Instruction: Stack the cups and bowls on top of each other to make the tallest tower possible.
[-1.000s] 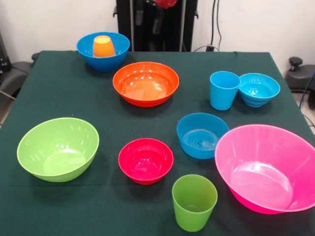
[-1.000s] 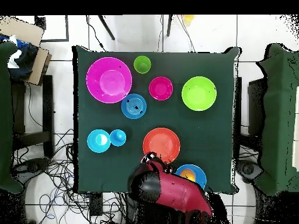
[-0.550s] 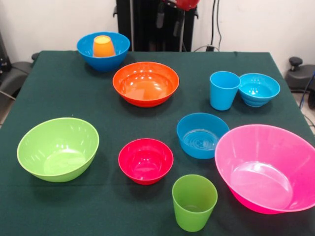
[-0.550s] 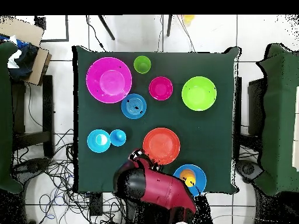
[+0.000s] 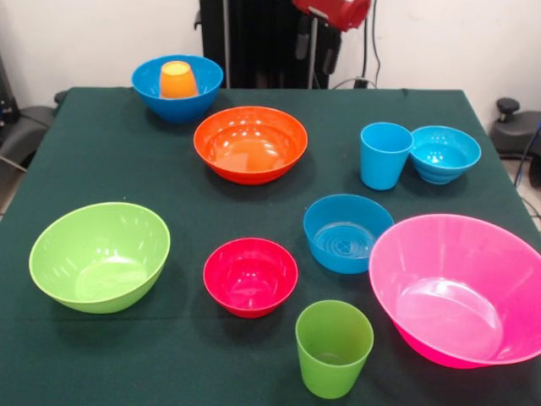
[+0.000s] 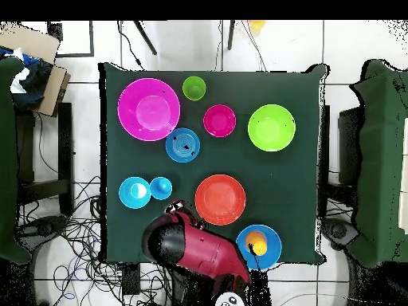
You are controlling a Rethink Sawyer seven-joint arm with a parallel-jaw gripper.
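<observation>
Gripper (image 6: 177,209): raised at the table's robot-side edge, carrying nothing; it is open.

Nearest items: light blue cup (image 5: 385,155), upright, touching or just beside the small turquoise bowl (image 5: 445,153); wide orange bowl (image 5: 250,142) close by. Orange cup (image 5: 177,79) sits inverted inside the large blue bowl (image 5: 177,86) at a corner. Further out: medium blue bowl (image 5: 347,233), small red bowl (image 5: 250,276), lime green bowl (image 5: 100,255), large pink bowl (image 5: 456,288), green cup (image 5: 333,347).

Assessment: all pieces appear to be light, rigid, glossy plastic, likely slippery. Cups suit a grasp across the rim wall; bowls, a pinch on the rim edge. Tapered walls may slide out of a loose grip.
</observation>
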